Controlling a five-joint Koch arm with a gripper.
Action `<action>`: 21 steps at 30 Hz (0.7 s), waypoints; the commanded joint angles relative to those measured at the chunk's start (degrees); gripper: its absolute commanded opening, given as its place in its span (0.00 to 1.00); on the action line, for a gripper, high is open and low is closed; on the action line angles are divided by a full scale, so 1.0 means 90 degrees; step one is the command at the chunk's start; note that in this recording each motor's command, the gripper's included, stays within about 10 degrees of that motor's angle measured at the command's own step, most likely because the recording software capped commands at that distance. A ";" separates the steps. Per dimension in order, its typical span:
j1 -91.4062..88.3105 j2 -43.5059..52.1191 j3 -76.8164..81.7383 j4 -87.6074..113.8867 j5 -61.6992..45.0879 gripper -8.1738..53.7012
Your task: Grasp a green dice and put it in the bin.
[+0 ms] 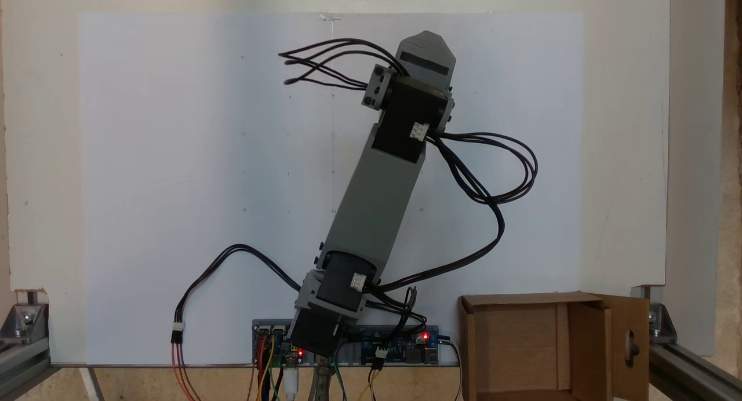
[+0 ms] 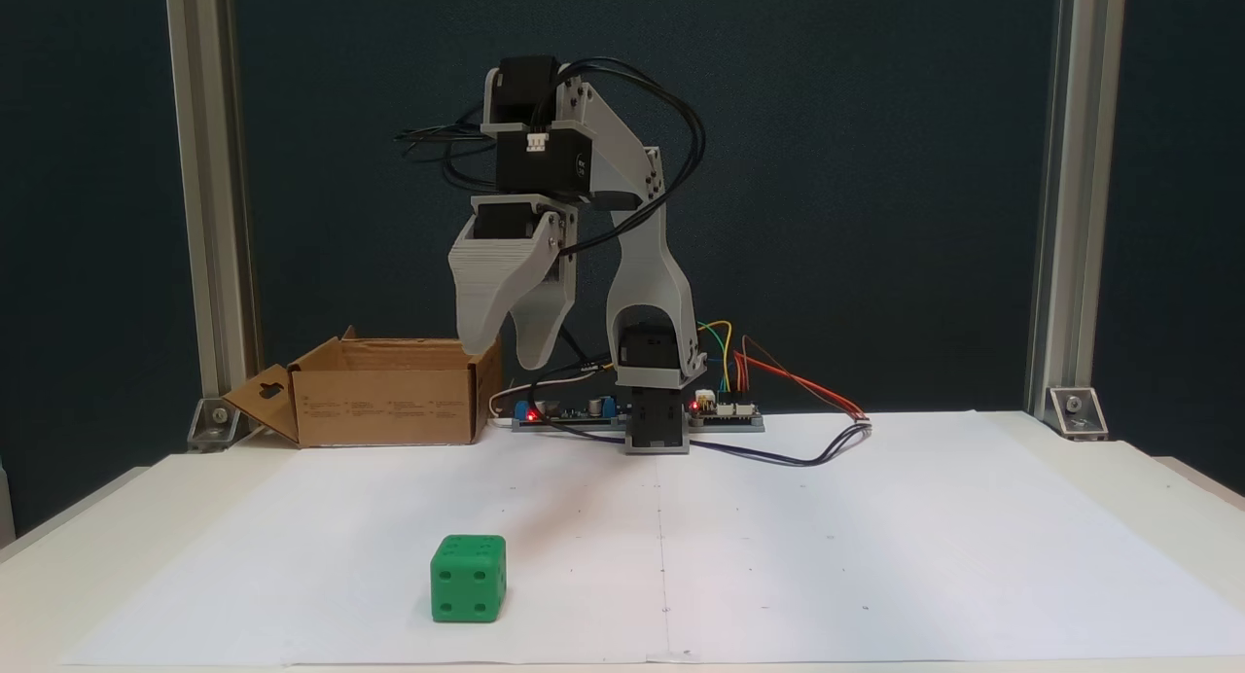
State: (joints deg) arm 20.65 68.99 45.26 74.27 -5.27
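Observation:
The green dice (image 2: 469, 578) rests on the white paper near the table's front edge, left of centre, with several pips facing the camera. My gripper (image 2: 506, 354) hangs high above the table, roughly over the dice, fingers pointing down and slightly apart with nothing between them. It hovers well in front of the bin (image 2: 389, 406), a brown cardboard box with upright flaps and a keyhole cut-out in one flap. From above, the bin (image 1: 522, 300) sits at the lower right, and its inside looks empty. The grey arm (image 1: 377, 192) leans up and to the right.
Circuit boards with red lights (image 2: 725, 415) and loose cables (image 2: 807, 454) lie beside the arm's base. Aluminium frame posts (image 2: 1060, 196) stand at the back corners. The white paper sheet (image 2: 875, 556) covers most of the table.

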 commanded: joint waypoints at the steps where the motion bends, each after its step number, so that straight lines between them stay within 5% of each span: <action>1: 0.0010 0.0029 -0.0322 0.0361 -0.0859 0.84; 21: 0.0029 -0.1318 -0.1455 0.0303 -0.1533 0.84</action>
State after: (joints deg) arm 20.92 56.78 35.68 74.44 -15.82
